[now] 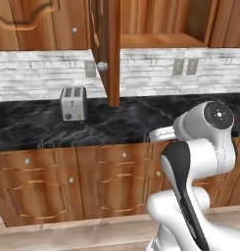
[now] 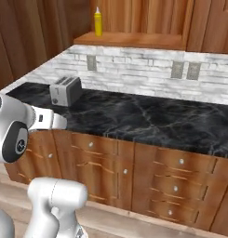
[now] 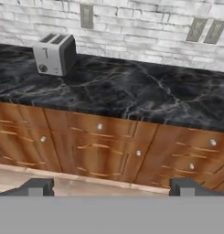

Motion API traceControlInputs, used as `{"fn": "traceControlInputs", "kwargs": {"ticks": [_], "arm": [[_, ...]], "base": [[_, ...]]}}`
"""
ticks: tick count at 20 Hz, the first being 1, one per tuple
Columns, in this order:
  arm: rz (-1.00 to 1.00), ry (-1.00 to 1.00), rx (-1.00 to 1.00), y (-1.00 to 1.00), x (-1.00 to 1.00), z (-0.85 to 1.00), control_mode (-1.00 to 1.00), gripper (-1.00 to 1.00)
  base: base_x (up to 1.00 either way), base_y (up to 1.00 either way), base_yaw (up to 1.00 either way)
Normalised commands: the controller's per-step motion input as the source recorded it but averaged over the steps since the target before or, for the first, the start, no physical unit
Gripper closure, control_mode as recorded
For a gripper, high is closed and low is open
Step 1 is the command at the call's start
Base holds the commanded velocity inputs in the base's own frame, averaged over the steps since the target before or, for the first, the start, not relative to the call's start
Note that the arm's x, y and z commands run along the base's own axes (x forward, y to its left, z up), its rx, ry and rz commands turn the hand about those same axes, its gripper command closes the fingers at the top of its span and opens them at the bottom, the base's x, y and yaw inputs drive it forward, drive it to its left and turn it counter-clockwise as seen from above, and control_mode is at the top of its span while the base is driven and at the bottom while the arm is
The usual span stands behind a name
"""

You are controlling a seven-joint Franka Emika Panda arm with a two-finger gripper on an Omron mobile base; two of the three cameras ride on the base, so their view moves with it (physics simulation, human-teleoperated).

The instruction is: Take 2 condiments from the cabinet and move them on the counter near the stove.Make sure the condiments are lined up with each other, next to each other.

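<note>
One of the condiments, a yellow squeeze bottle [image 2: 97, 21], stands upright on the open cabinet's shelf [image 2: 134, 41], near its left end. The cabinet [image 1: 160, 22] has its door [image 1: 110, 54] swung out over the counter [image 1: 116, 122]. In the hand view my gripper [image 3: 111, 188] is open, its dark fingertips [image 3: 35, 187] far apart with nothing between them. It hangs low in front of the drawer fronts, facing the black marble counter [image 3: 131, 96]. The stove is out of view.
A silver toaster [image 1: 73, 103] [image 2: 65, 90] [image 3: 54, 54] stands at the counter's left against the white brick backsplash. Wall outlets [image 2: 193, 70] sit on the backsplash. Wooden drawers with round knobs [image 3: 99, 151] run below the counter. The open door edge juts out above the counter.
</note>
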Motion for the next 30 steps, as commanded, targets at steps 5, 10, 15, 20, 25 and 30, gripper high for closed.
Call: {"fn": "traceControlInputs", "kwargs": {"ticks": [5,10,15,20,25,30], "arm": [[0.0,0.0,0.0,0.0,0.0,0.0,1.0,-1.0],[0.0,0.0,0.0,0.0,0.0,0.0,1.0,-1.0],[0.0,0.0,0.0,0.0,0.0,0.0,1.0,-1.0],[0.0,0.0,0.0,0.0,0.0,0.0,1.0,-1.0],[0.0,0.0,0.0,0.0,0.0,0.0,1.0,-1.0],[0.0,0.0,0.0,0.0,0.0,0.0,1.0,-1.0]], "base": [[0.78,0.0,0.15],[0.72,0.0,0.16],[0.55,-0.08,0.1],[0.5,-0.21,0.07],[0.51,-0.23,0.03],[0.5,-0.14,0.0]]}}
